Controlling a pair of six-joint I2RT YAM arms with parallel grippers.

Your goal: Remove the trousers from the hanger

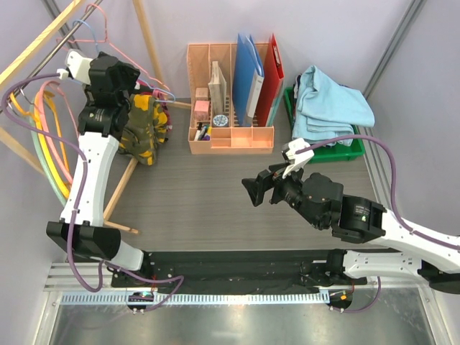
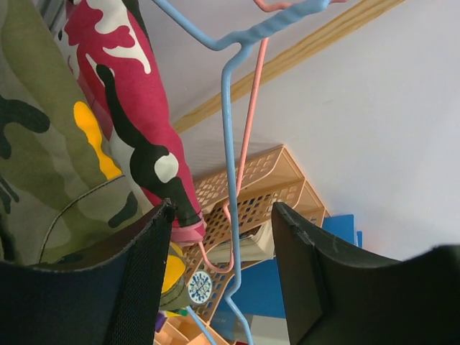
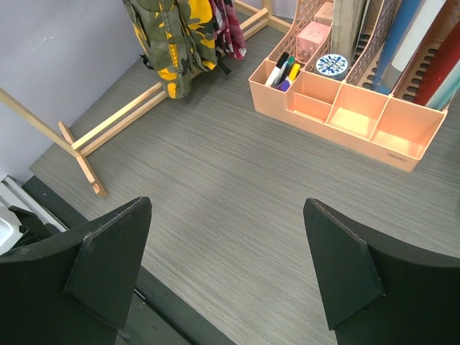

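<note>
Your left gripper (image 2: 221, 206), jaws spread, is up at the far-left wooden rack (image 1: 43, 36) beside the hanging yellow-olive camouflage trousers (image 1: 144, 133), likely lining up a grab; your right gripper (image 3: 227, 203) hovers spread and empty over the table (image 1: 201, 208).

The olive camouflage trousers (image 2: 43, 144) and pink camouflage trousers (image 2: 136, 93) are soft, matt woven cloth with visible stitching. My left fingers (image 2: 136, 287) are matt black with a finely ribbed face. The blue hanger (image 2: 226, 129) and pink hanger (image 2: 253, 100) look smooth and slightly glossy. The rail (image 2: 323, 43) is smooth, shiny metal, the organiser (image 2: 280, 172) perforated peach plastic, and the table (image 3: 215, 187) matt grey with a wood grain.
</note>
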